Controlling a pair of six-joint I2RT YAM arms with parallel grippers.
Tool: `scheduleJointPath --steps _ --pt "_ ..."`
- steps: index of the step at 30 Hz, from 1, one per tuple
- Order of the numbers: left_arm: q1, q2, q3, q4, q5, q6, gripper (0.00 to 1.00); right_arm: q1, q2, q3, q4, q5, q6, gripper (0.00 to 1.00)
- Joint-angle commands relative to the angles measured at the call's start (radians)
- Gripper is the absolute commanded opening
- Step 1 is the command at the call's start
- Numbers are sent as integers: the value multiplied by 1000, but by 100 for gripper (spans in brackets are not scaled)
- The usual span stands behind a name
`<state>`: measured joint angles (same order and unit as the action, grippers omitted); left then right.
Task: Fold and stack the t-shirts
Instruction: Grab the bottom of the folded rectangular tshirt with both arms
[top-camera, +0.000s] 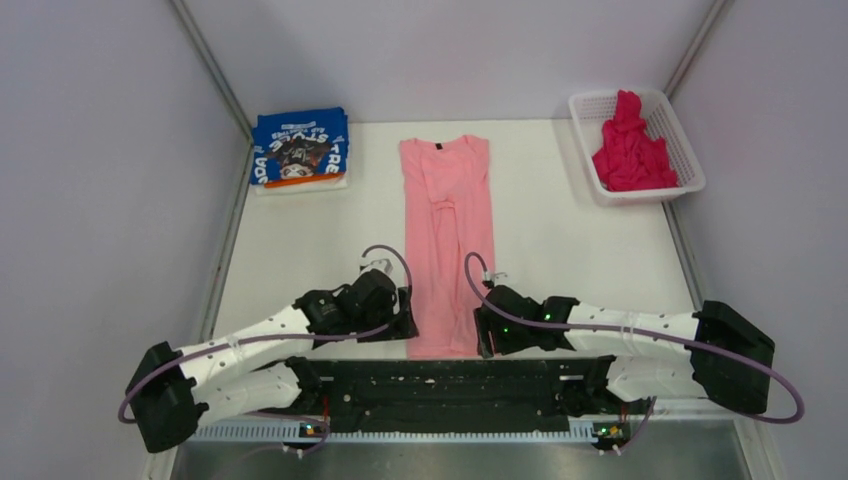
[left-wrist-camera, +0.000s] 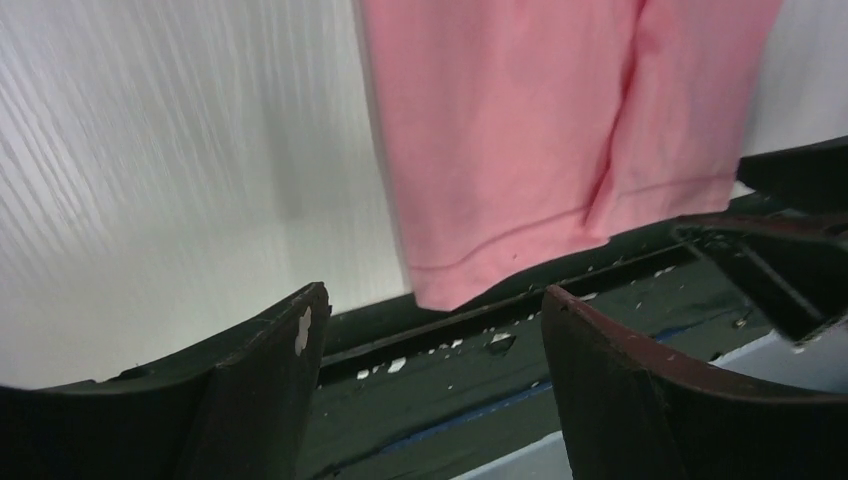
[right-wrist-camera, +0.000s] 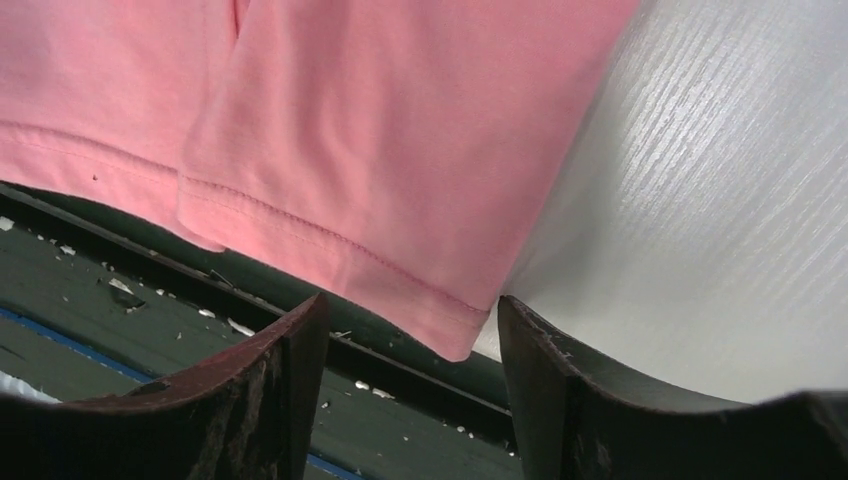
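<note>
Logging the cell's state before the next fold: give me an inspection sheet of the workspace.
Surface: white table, wood-grain texture.
Job's things: pink t-shirt flat at centre, sides folded in, hem reaching the black rail; blue t-shirt folded at far left; magenta t-shirt bunched in the white basket at far right.
Clutter: white flecks on the black rail.
Grippers: left gripper and right gripper open, low at the pink hem's corners, holding nothing.
Cables: a purple cable loops off each arm.
Surroundings: plain grey walls on three sides.
</note>
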<state>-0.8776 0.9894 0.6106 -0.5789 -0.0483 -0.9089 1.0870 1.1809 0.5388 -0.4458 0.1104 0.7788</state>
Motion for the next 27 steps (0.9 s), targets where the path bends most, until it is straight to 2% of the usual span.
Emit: scheduleJointPath --steps 1,8,18,24,27 --pt "-73 -15 -68 -20 28 -112 80 15 6 -3 32 9 44 60" --pt "-123 69 -120 159 44 -153 68 15 -5 -31 43 29 84 51" --pt "-129 155 -137 209 40 -151 58 15 13 -35 23 60 114 40" --pt "-131 205 -172 274 103 -191 31 15 -12 -38 -17 61 126 34" --pt "-133 190 -190 261 93 -215 6 15 -28 -51 -38 59 132 29"
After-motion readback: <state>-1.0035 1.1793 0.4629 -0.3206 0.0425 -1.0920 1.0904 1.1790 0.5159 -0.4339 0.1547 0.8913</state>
